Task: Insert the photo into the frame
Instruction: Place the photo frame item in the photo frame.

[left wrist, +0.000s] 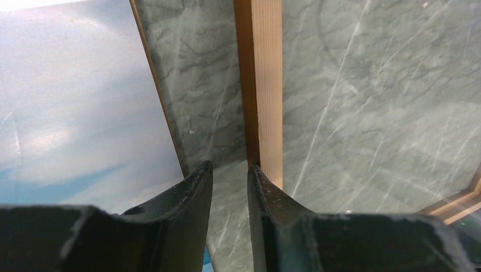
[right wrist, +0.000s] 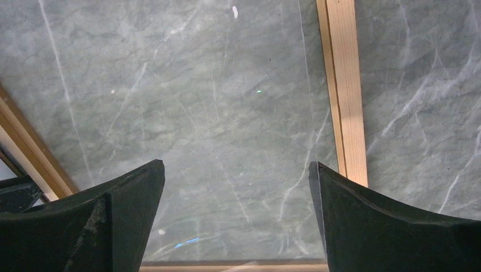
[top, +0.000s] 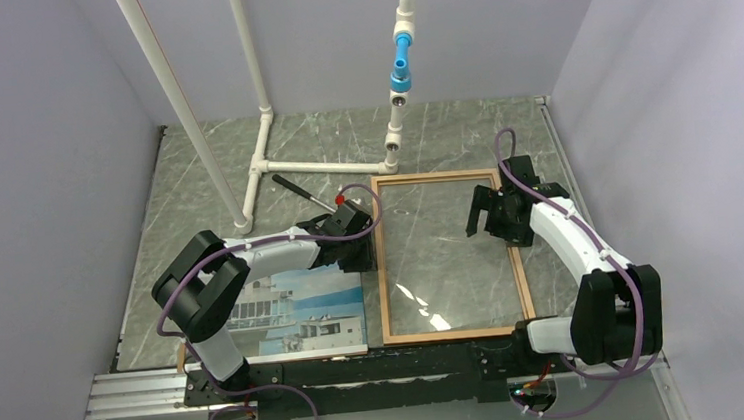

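Orange-brown wooden frame (top: 383, 304) lies centre-picture; the photo (top: 306, 315) lies lower left, just beside it. Left gripper (left wrist: 230, 167), jaws narrowly parted and empty, sits at the frame's left side; right gripper (right wrist: 236, 164) hangs wide open. Grip the photo's edge squarely.

Frame (top: 448, 336) lies flat on the table (top: 322, 139), right of centre; photo (top: 306, 315) lies just left of its left rail, toward the near edge; pipe stand (top: 324, 166) stands behind both, far left.
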